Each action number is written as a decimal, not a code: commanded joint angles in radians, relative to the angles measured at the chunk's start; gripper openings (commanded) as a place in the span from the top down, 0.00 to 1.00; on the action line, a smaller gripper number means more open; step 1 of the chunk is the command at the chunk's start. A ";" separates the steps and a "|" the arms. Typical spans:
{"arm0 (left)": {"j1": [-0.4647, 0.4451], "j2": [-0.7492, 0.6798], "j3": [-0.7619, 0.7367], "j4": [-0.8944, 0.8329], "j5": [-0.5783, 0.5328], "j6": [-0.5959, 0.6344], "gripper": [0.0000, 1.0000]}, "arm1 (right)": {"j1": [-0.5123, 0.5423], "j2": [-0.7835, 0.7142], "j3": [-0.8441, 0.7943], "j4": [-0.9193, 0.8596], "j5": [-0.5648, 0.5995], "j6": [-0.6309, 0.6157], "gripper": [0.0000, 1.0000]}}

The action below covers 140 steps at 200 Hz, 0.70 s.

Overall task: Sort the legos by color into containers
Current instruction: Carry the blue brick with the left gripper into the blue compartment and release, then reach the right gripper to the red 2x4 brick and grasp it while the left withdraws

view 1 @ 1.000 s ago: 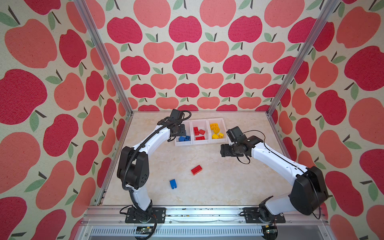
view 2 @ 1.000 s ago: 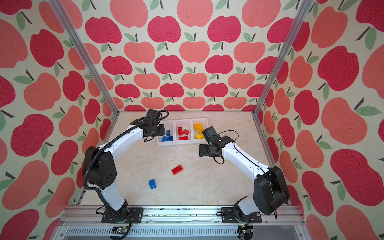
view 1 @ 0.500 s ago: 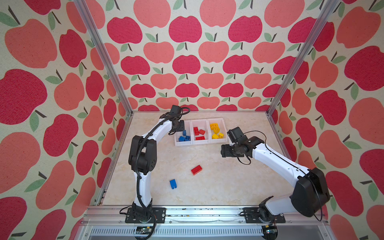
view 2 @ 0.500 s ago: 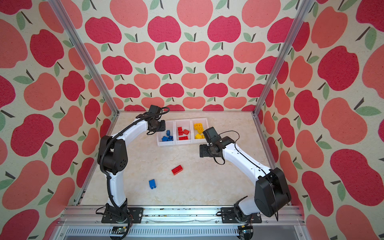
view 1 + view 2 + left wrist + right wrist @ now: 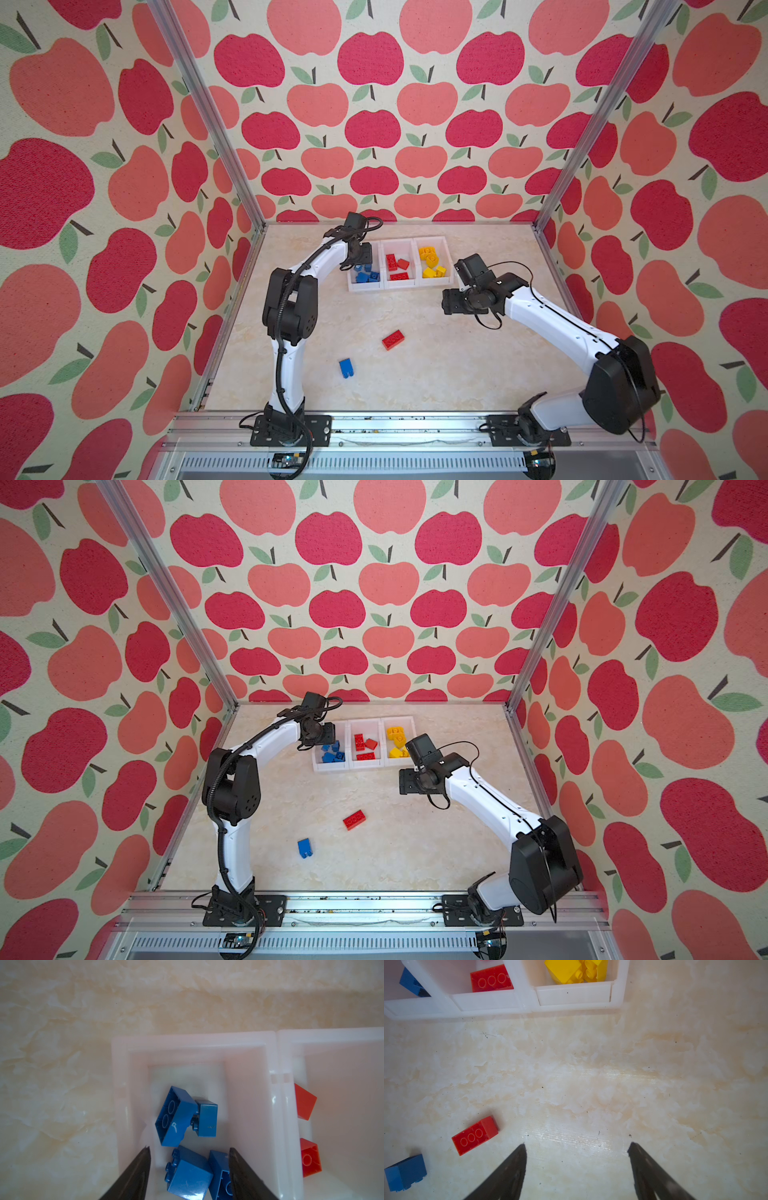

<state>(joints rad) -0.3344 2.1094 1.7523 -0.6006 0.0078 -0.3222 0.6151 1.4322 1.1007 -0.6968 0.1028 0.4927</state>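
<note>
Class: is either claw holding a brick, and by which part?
Neither. The left claw hangs open over the blue bricks in their bin; the right claw is open above the table.

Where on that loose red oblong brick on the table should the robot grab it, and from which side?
Probably from straight above, pinching the red oblong brick across its narrow width, on its two long sides. It lies low and alone on the table, turned diagonally, so the jaws would need turning to match. Nothing crowds it: the blue brick sits apart.
</note>
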 commanded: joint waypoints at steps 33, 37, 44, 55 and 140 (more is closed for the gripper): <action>-0.027 -0.071 -0.035 0.028 -0.029 0.004 0.34 | 0.003 -0.018 0.008 -0.014 -0.002 0.015 0.20; -0.030 -0.076 -0.038 0.029 -0.027 0.002 0.33 | 0.003 -0.018 0.008 -0.012 -0.004 0.015 0.20; -0.034 -0.088 -0.045 0.034 -0.025 0.000 0.33 | 0.006 -0.016 0.008 -0.013 -0.004 0.015 0.20; -0.041 -0.110 -0.064 0.043 -0.020 -0.007 0.32 | 0.007 -0.016 0.007 -0.010 -0.007 0.016 0.20; -0.054 -0.464 -0.472 0.196 0.043 -0.141 0.24 | 0.093 0.018 0.003 0.010 -0.033 0.033 0.20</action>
<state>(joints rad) -0.3923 1.7386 1.3872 -0.4583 0.0269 -0.4072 0.6731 1.4338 1.1007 -0.6960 0.0834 0.4999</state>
